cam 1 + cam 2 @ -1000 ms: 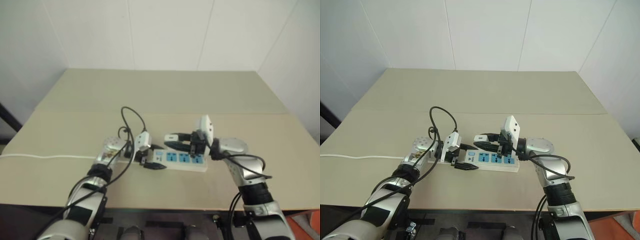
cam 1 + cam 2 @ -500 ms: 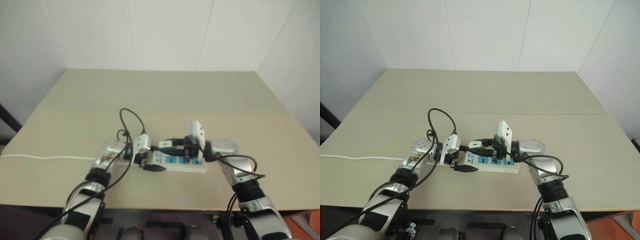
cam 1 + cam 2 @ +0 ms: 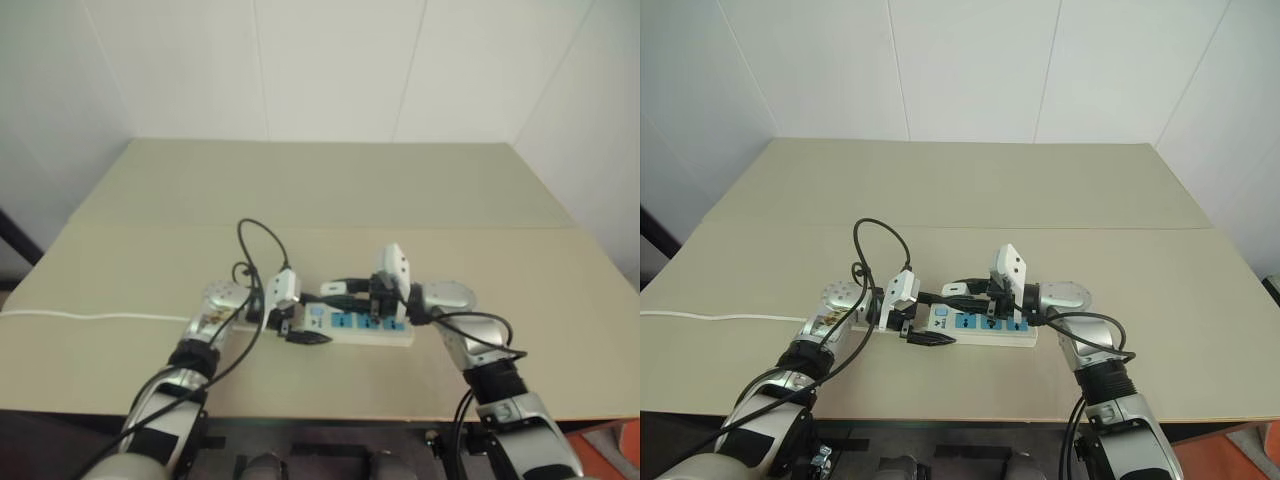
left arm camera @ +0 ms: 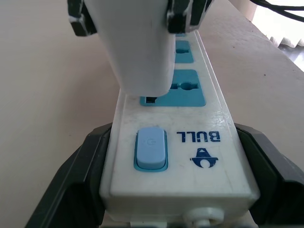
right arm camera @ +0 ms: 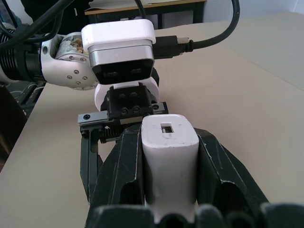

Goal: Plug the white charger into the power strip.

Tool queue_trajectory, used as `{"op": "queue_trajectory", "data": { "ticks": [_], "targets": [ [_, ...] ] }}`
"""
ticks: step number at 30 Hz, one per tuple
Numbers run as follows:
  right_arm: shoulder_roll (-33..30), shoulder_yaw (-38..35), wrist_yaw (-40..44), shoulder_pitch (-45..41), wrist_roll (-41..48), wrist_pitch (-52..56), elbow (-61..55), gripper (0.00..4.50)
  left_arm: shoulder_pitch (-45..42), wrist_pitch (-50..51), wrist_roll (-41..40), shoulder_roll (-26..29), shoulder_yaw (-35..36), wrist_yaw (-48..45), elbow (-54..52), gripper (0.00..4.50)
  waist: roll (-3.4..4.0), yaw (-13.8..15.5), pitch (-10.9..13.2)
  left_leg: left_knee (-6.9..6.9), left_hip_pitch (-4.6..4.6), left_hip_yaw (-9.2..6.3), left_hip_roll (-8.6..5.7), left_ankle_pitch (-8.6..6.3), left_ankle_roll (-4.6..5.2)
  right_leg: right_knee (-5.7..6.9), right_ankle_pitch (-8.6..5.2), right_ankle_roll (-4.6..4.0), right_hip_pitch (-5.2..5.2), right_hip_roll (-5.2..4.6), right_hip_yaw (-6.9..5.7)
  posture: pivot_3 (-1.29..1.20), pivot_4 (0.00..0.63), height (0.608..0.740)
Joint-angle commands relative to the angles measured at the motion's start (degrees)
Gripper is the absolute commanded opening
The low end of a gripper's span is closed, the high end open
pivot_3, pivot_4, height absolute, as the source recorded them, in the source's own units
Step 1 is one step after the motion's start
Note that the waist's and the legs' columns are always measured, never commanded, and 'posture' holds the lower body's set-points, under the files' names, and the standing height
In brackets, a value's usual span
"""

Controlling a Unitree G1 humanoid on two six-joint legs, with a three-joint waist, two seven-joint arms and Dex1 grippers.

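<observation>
The power strip (image 4: 190,156) lies on the table with its blue switch end between the fingers (image 4: 80,175) of my left gripper (image 3: 300,328), which is shut on that end. My right gripper (image 5: 168,135) is shut on the white charger (image 5: 168,156) and points left along the strip. In the left wrist view the charger (image 4: 135,42) stands down against the first blue socket face beside the switch. Its prongs are hidden. The two grippers are close together, tip to tip, over the strip's left end (image 3: 940,322).
The strip's thin white cord (image 3: 90,316) runs off to the left across the tan table (image 3: 330,190). A black cable loops up above my left wrist (image 3: 262,240). The table's front edge is close below the strip. White walls stand behind.
My right gripper has carried the charger left along the strip and a little down, to the socket next to the switch. The left gripper has kept its hold.
</observation>
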Motion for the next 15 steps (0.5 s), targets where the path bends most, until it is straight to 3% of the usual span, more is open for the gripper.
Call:
{"op": "queue_trajectory", "data": {
  "ticks": [1,15],
  "targets": [
    [0.1,-0.3,-0.1,-0.9,-0.1,-1.9,-0.5,1.11,1.9,0.9,0.9,0.5,-1.9,-0.4,0.0,3.3,0.0,0.0,0.0,0.0,0.01,0.0,0.0,0.0,0.0,0.0,0.0,0.0,0.0,0.0,0.01,0.0,0.15,0.74],
    [2.3,-1.1,-0.1,0.3,0.6,-4.0,1.3,1.11,2.3,1.5,0.3,1.3,-2.3,0.1,-0.8,3.3,0.01,-0.1,0.0,-0.06,0.1,0.01,0.01,0.0,0.0,-0.01,0.0,0.0,0.05,0.01,0.01,0.0,0.15,0.74]
  ]
}}
